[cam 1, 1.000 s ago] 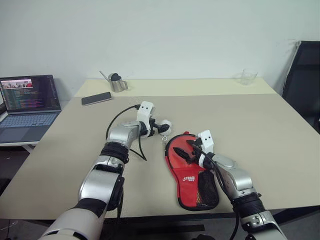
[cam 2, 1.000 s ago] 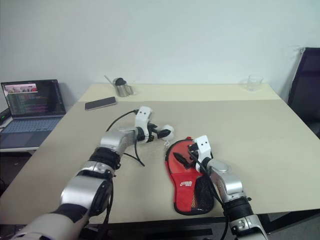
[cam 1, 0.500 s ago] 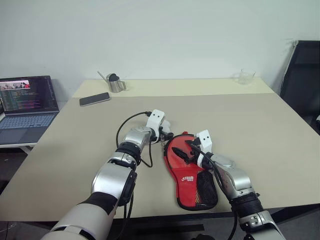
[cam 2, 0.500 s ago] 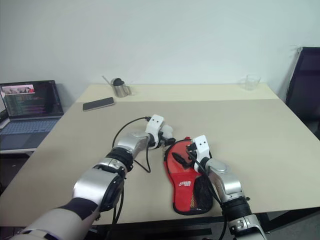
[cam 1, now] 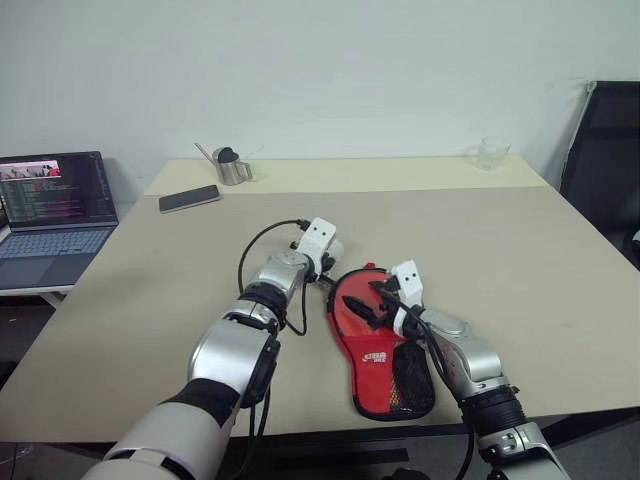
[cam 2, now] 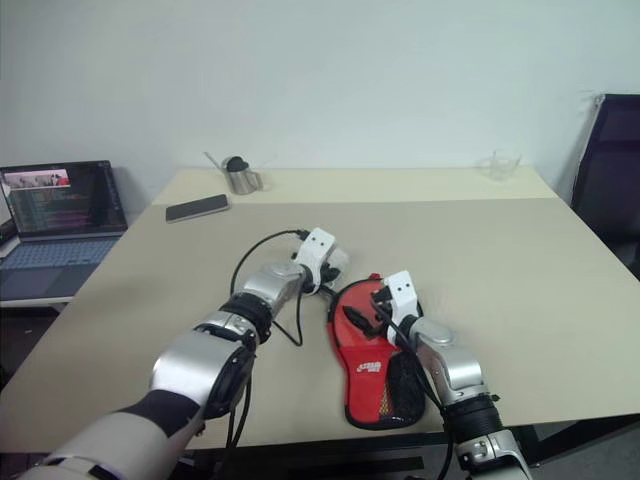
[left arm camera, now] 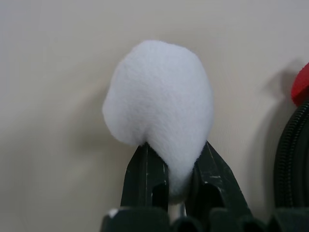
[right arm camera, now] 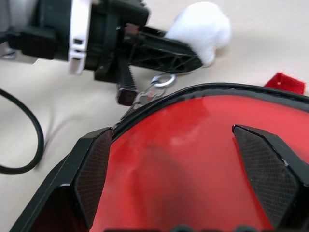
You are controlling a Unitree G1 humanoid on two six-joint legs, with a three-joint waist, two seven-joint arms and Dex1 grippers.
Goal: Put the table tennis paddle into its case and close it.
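The case (cam 1: 382, 345) lies flat on the beige table (cam 1: 520, 260), red side up, a paddle-shaped soft pouch with a white logo and a black mesh pocket toward its narrow end. From the head camera, the left gripper (cam 1: 328, 262) sits just beside the case's rounded top edge, while the right gripper (cam 1: 375, 302) rests over the red fabric, probably to pin the pouch while the zip is drawn. The table tennis paddle cannot be made out; judging by the case's filled shape, it may already be inside. Well beyond the case stand a metal cup (cam 1: 233, 166), a phone (cam 1: 192, 197) and a clear glass (cam 1: 491, 153).

In the left wrist view, the left fingers are pinched on the stem of a fluffy white pompom (left arm camera: 159, 99), apparently the zip pull; black zipper teeth (left arm camera: 291, 154) run just beside it.

In the right wrist view, the right fingers stand spread over the smooth red fabric, and a small metal ring (right arm camera: 163, 80) links the pompom to the case's black edge.
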